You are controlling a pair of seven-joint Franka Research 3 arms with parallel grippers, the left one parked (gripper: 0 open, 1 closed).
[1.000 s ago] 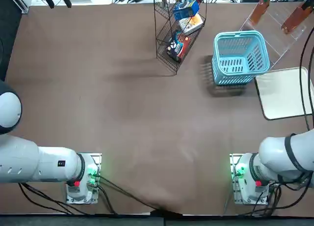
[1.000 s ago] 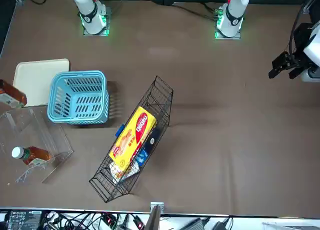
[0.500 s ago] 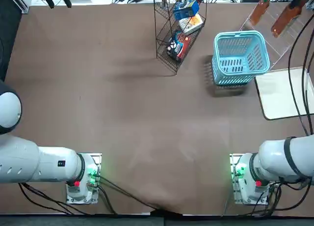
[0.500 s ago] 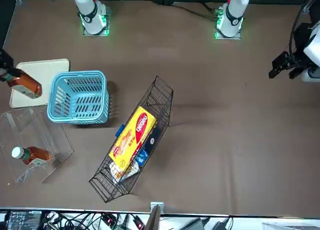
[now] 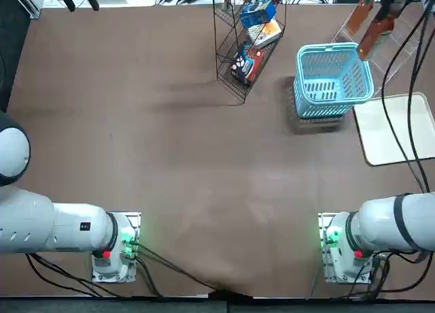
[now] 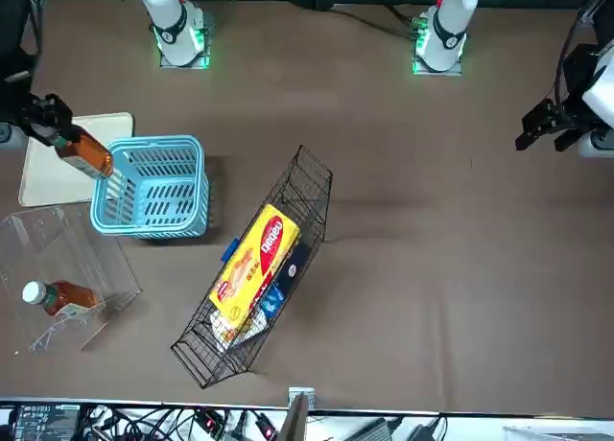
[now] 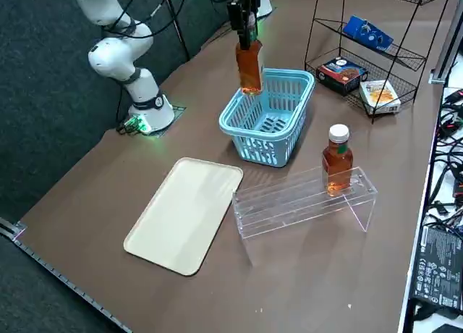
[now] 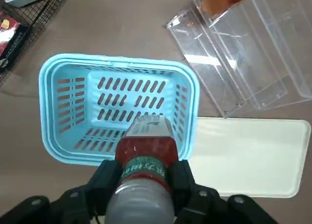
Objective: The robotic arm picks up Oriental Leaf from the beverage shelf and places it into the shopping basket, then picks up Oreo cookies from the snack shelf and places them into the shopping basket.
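Note:
My right gripper [image 7: 245,29] is shut on an Oriental Leaf bottle [image 7: 249,65], orange-brown tea hanging cap-up over the near rim of the light-blue shopping basket [image 7: 233,127]. In the wrist view the black fingers [image 8: 108,178] clamp the bottle's neck [image 8: 145,153] above the basket [image 8: 117,61]. Another tea bottle [image 7: 337,159] stands on the clear beverage shelf [image 7: 304,200]. The blue Oreo cookies pack [image 7: 367,32] lies on an upper tier of the black wire snack shelf [image 7: 316,36].
A cream tray [image 7: 184,213] lies flat beside the basket and the acrylic stand. The wire rack also holds a dark pack with red [image 7: 343,70] and a cream-and-orange box [image 7: 379,95]. Black cables trail from the arm over the tray side.
The gripper has carried the bottle away from the acrylic stand to a spot over the basket's edge. The other bottle and the snacks have not moved.

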